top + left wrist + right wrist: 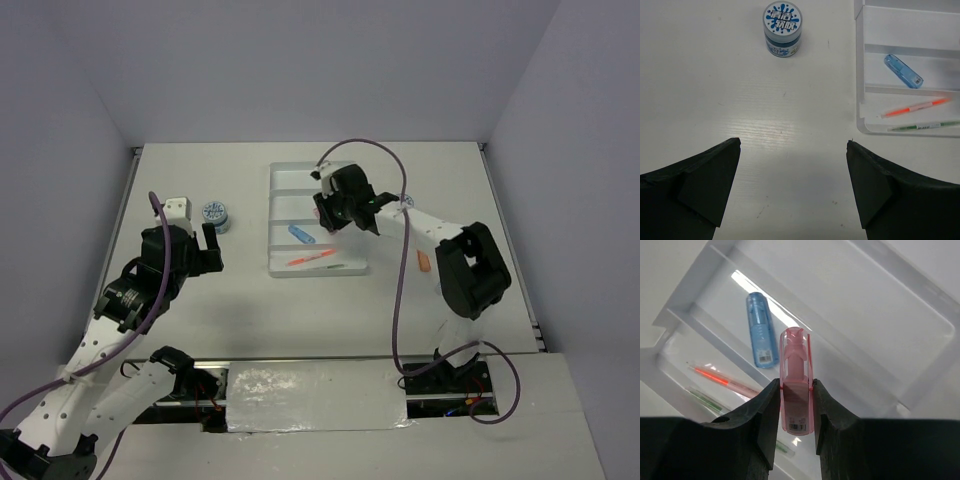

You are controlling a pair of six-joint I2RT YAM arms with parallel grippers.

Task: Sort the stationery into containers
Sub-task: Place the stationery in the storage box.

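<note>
overhead, r gripper (796,405) w/ pink stick (796,390) above tray (920,355)

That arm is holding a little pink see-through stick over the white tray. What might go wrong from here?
1. The right gripper pinches the translucent pink plastic stick only near its label end. Most of it juts out, so it might swivel or slip.
2. It hangs over the white plastic divided tray, close to a compartment wall and the translucent blue stick. Let go here, it might land on either and rest crooked.
</note>
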